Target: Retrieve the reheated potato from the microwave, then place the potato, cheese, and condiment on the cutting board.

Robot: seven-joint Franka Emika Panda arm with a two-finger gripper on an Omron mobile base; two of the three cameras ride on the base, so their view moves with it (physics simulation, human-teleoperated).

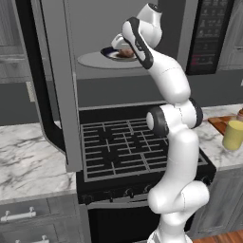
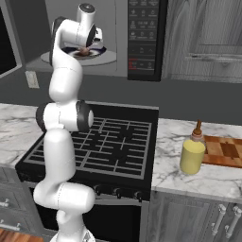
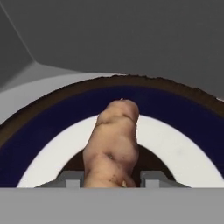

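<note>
Gripper (image 3: pixel 112 178) fingers flanked the potato (image 3: pixel 112 144) on its blue-rimmed plate (image 3: pixel 183 131) inside the open microwave (image 1: pixel 142 42), apparently clamping it though contact was hard to confirm, so a firm squeeze should come before lifting straight up and withdrawing slowly.

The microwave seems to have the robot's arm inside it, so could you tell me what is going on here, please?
The arm has reached into the open microwave, and its gripper sits either side of the potato, which lies on a plate with a dark blue ring. Whether the jaws already grip it is unclear. The potato has not left the plate. On the counter to the right of the stove, the yellow condiment bottle stands by the cutting board.
</note>
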